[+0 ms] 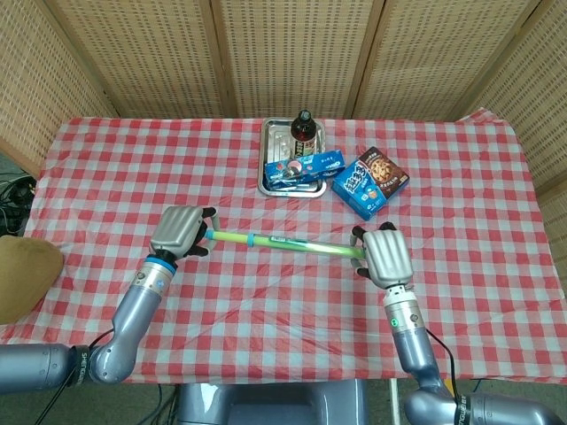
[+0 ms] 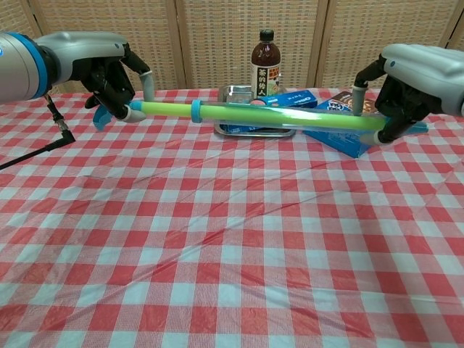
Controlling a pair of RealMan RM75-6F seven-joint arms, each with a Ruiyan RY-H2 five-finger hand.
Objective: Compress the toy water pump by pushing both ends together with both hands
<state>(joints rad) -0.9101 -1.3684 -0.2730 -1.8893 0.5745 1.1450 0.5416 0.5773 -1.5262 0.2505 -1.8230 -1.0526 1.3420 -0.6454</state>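
I hold the toy water pump (image 1: 283, 243) above the counter (image 1: 266, 319), its long axis running nine to three o'clock. My left hand (image 1: 177, 232) clamps its fingers on the nine o'clock end, my right hand (image 1: 385, 257) on the three o'clock end. I judge the closing push follows that axis.
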